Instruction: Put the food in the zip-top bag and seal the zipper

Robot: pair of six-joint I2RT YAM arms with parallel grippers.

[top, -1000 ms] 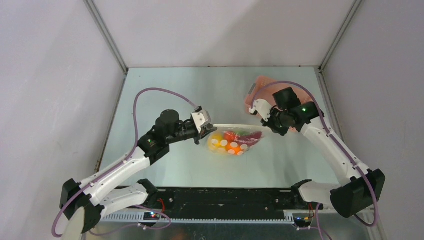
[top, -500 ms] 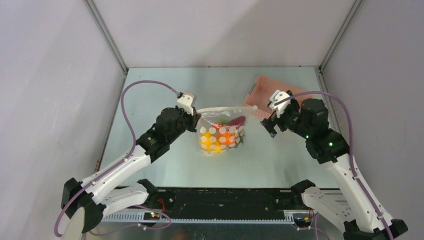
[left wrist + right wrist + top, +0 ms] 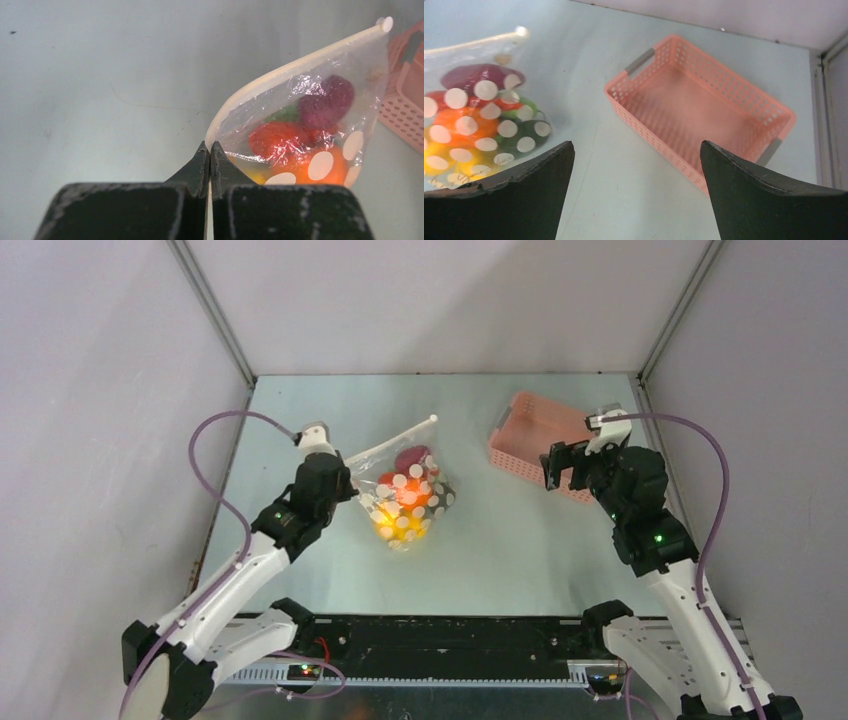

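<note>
The zip-top bag (image 3: 405, 498), clear with white dots, hangs from my left gripper (image 3: 346, 478). That gripper (image 3: 210, 145) is shut on the corner of the zipper (image 3: 300, 63), a pale strip that runs up and away to its free end. The food (image 3: 278, 140) sits inside the bag (image 3: 367, 75): red, dark purple, orange, green and yellow pieces bunched at the bottom. My right gripper (image 3: 561, 466) is well to the right of the bag, in front of the basket. Its fingers stand wide apart (image 3: 636, 145) with nothing between them. The bag (image 3: 479, 125) shows at the left of the right wrist view.
A pink lattice basket (image 3: 520, 410) stands empty at the back right, just behind the right gripper, and also shows in the right wrist view (image 3: 744, 90). Walls close in the table (image 3: 500, 560) on the left, back and right.
The right gripper opened, let go of the zipper's end and pulled back to the right. The left arm swung the bag leftward and tilted it, so the food slid down.
</note>
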